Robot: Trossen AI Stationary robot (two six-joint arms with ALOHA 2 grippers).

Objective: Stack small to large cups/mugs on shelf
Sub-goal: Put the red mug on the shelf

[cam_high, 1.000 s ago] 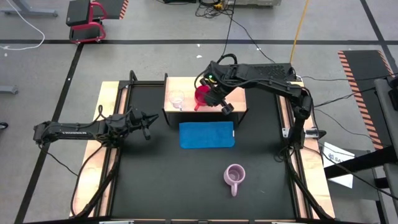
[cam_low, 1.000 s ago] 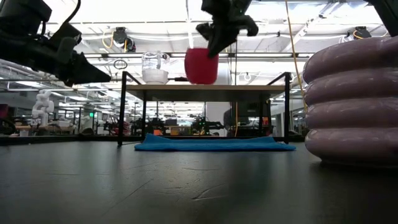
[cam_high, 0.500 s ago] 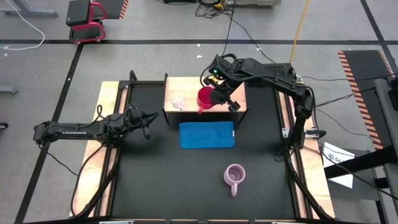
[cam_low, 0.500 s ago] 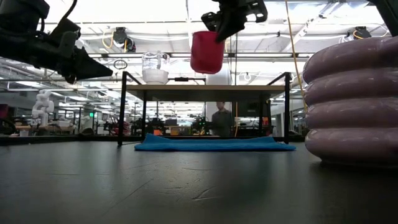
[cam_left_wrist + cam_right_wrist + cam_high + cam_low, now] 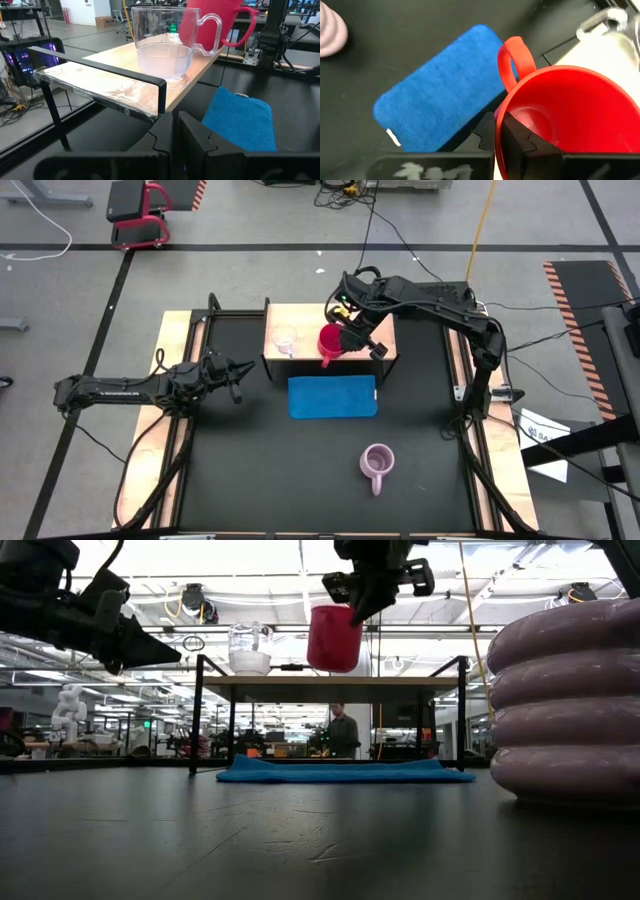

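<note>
My right gripper (image 5: 347,337) is shut on the red mug (image 5: 329,340) above the light wooden shelf (image 5: 300,317). In the low view the mug (image 5: 333,638) hangs a little above the shelf top (image 5: 420,681). The clear glass cup (image 5: 285,338) stands on its base on the shelf's left part, beside the mug; it also shows in the left wrist view (image 5: 165,45). The ribbed lilac mug (image 5: 376,463) stands on the table near the front edge. My left gripper (image 5: 241,374) is shut and empty, left of the shelf. My right gripper holds the red mug by its rim (image 5: 501,119), a short way from the handle (image 5: 512,55). One finger is inside the mug and one outside. The fingers come from above, slanting down. The mug hangs open end up, slightly tilted, clear of the shelf.
A flat blue mat (image 5: 333,396) lies on the table just in front of the shelf. The shelf stands on thin black metal legs at the table's far middle. A person (image 5: 343,730) stands in the room behind the table.
My right gripper has carried the red mug a little toward the table's right edge, first up and then down again somewhat, turning slightly. The mug stays clear above the shelf, to the right of the glass cup.
</note>
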